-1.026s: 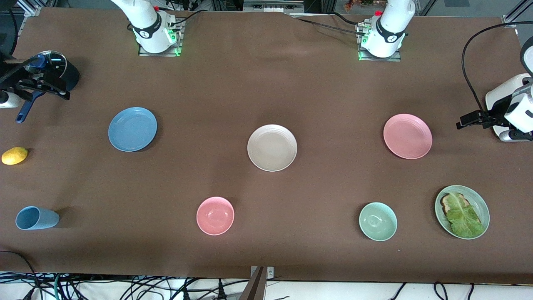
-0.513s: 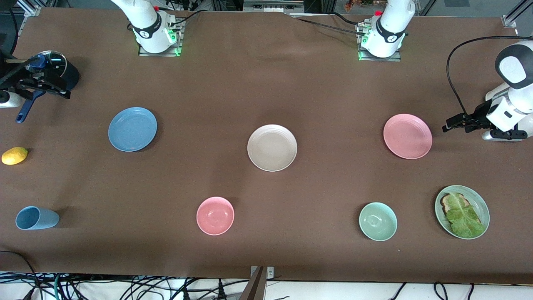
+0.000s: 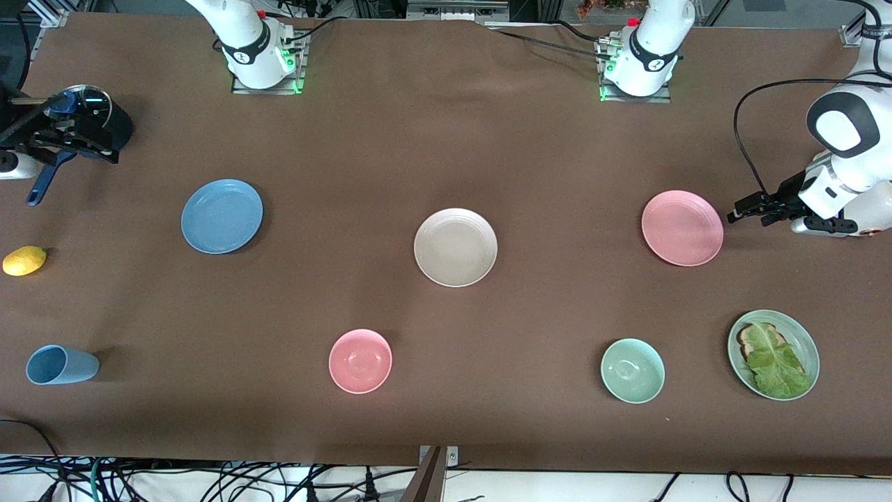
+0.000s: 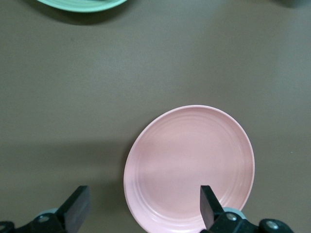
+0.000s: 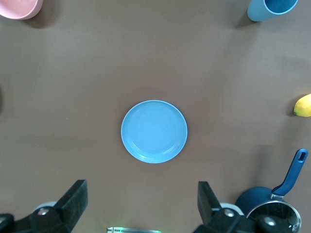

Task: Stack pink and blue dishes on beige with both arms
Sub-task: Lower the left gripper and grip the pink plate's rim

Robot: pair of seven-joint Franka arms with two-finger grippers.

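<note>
Beige plate [image 3: 455,247] mid-table. Blue plate [image 3: 221,215] toward right arm's end, pink plate [image 3: 682,227] toward left arm's end, all well apart. Two bowls [image 3: 360,360] [image 3: 632,370], cup [image 3: 60,365], plate with toast [image 3: 773,354] nearer front camera. Lemon [image 3: 24,260], pot [image 3: 94,118] at right arm's end.

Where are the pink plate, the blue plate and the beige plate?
pink plate [image 3: 682,228], front view, middle of its flat face.
blue plate [image 3: 221,216], front view, middle of its flat face.
beige plate [image 3: 455,247], front view, middle of its flat face.
</note>
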